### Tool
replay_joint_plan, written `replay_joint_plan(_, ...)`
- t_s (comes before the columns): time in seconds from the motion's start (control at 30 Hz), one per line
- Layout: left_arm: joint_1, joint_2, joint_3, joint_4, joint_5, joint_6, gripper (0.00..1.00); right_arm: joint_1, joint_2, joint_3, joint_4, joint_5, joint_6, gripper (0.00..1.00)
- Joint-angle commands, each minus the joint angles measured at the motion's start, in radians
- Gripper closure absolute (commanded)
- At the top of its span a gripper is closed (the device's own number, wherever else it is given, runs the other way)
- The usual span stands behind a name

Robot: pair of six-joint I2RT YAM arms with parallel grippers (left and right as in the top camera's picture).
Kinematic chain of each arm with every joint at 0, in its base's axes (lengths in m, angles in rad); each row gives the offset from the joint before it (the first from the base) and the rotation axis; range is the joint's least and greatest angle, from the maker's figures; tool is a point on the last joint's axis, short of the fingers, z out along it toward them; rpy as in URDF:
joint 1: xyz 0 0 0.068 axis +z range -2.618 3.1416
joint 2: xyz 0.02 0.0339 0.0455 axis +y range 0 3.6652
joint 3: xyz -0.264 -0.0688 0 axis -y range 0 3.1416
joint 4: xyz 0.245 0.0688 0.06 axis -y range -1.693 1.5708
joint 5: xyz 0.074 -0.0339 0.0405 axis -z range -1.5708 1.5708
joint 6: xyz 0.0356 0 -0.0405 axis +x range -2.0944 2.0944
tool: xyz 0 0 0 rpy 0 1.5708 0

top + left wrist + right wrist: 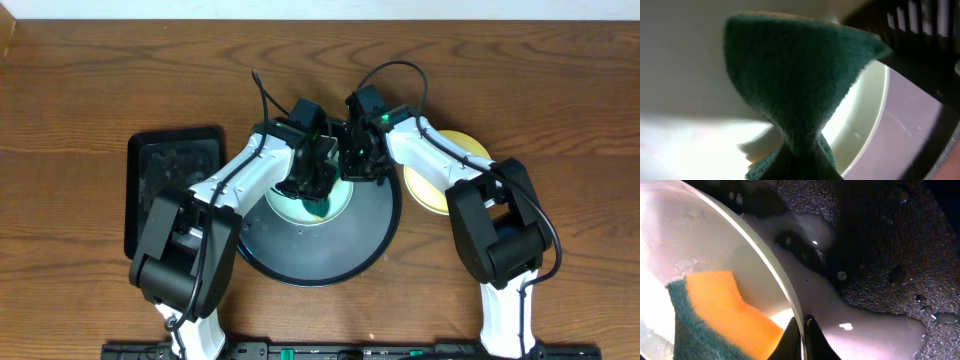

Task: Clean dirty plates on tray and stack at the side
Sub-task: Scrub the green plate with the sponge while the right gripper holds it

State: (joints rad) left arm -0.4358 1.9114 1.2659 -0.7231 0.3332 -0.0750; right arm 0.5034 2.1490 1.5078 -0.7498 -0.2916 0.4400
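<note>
On the large round black tray (330, 262) (880, 255), in its far half, we see a small pale mint round plate (287, 208) (865, 115) (700, 235) with a raised rim. Both arms meet over it. The left gripper (318, 190) is clenched on an orange foam sponge (318, 207) (800, 75) (725, 310) with a dark green scouring pad. The pad is squeezed to a narrow waist between the fingers and its free end lies against the inside of the plate. The right gripper (358, 170) (805, 330) is pinched tight on the plate's rim at the side nearer the tray's right edge, with one fingertip inside the rim and one outside. The plate looks tilted, its gripped edge raised off the tray. Around it the tray floor is wet, with pale soapy puddles and drops. Just beside the tray's right rim, a pale yellow round plate (450, 165) rests on the brown wooden table (100, 70); we cannot tell whether another plate lies under it. Left of the round tray, apart from it, lies a smaller black rectangular tray (175, 185).
</note>
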Motion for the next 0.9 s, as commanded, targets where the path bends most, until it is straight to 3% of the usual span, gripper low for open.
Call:
replay_joint_plan(0.0, 0.011, 0.011, -0.007, 0.008, -0.235, -0.173, 0.93, 0.015, 0.050, -0.039, -0.001, 0.033, 0.008, 0.99)
replay_joint_plan(0.13, 0.027, 0.011, -0.007, -0.011, -0.504, -0.448, 0.93, 0.015, 0.050, -0.039, -0.001, 0.033, 0.008, 0.99)
replay_joint_plan(0.2, 0.034, 0.011, -0.007, -0.033, -0.560, -0.582, 0.92, 0.016, 0.050, -0.039, -0.002, 0.033, 0.008, 0.99)
replay_joint_plan(0.3, 0.036, 0.011, -0.007, -0.063, -0.558, -0.661, 0.92, 0.015, 0.050, -0.039, -0.001, 0.033, 0.008, 0.99)
replay_joint_plan(0.4, 0.030, 0.011, -0.007, -0.098, -0.549, -0.661, 0.92, 0.016, 0.050, -0.039, -0.001, 0.033, 0.008, 0.99)
replay_joint_plan(0.47, 0.026, 0.011, -0.007, -0.106, -0.475, -0.543, 0.93, 0.016, 0.050, -0.039, -0.001, 0.033, 0.008, 0.99)
replay_joint_plan(0.6, 0.024, 0.011, -0.007, -0.103, -0.149, -0.128, 0.93, 0.016, 0.050, -0.039, 0.000, 0.033, 0.008, 0.99)
replay_joint_plan(0.67, 0.024, 0.011, -0.007, -0.103, -0.011, 0.019, 0.93, 0.016, 0.050, -0.039, 0.001, 0.033, 0.008, 0.99)
replay_joint_plan(0.87, 0.027, 0.011, -0.007, -0.031, 0.036, 0.051, 0.92, 0.016, 0.050, -0.039, 0.001, 0.033, 0.008, 0.99)
